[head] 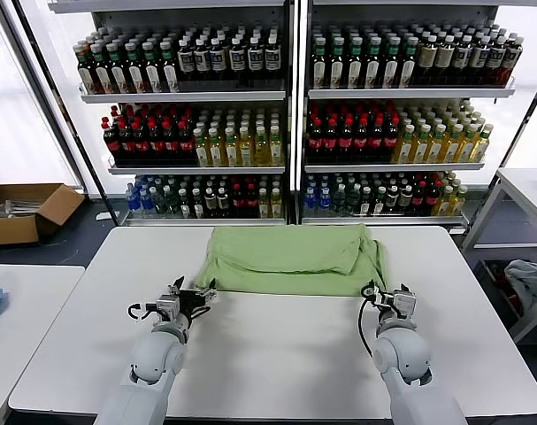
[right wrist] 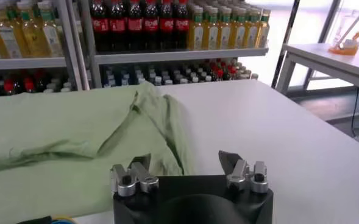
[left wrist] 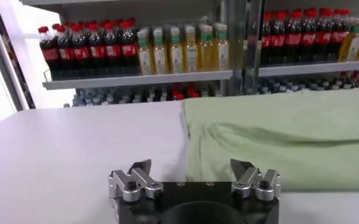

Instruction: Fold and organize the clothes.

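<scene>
Our left gripper (head: 203, 292) and right gripper (head: 383, 293), jaws apart, sit at the polo shirt (head: 290, 258)'s near hem, mid-table (head: 277, 354). We risk pinching only the top layer, or unevenly, skewing the fold.

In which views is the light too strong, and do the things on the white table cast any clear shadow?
Head view: the windows at both sides are washed out to white; the green shirt throws only a thin soft shadow on the table. Left wrist view: the window at the side is blown out. Right wrist view: glare fills the window behind the side table.
</scene>
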Available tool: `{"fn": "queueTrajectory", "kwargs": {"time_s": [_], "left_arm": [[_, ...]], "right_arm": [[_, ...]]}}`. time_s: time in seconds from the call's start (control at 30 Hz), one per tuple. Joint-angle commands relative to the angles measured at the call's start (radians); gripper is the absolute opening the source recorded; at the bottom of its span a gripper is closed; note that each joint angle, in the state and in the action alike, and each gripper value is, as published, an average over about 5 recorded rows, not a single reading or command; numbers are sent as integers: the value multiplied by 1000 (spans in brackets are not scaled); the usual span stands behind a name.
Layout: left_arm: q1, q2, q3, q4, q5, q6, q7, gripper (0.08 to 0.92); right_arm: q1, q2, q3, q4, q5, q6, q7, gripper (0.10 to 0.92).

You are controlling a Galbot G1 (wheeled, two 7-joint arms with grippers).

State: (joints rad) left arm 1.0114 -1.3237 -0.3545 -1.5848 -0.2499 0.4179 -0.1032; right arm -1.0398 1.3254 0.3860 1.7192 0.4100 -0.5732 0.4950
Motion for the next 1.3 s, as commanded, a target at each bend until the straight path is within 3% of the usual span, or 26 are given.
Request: {"fn": "queueTrajectory", "kwargs": {"time_s": [0.03,0.73,0.87,1.1,1.3], "left_arm": [[-3,2,5,19,2,2,6,753],[35,-1,10,-10,22,-5,19,162],[68,3,6,-65,35,-12,17,92],[177,5,-3,-229,62,-15,5,83],[351,10,-4,-401,116,-28,-31,83]], "right_arm": [[2,3,-2,-26,-1,1,-2,649],[-73,22,14,2,-2,29,-20,126],[-114,13,9,74,-36,33,-36,124],[-194,11,4,227,-66,32,-36,124],[-301,26,44,342,-69,50,-49,124]]}}
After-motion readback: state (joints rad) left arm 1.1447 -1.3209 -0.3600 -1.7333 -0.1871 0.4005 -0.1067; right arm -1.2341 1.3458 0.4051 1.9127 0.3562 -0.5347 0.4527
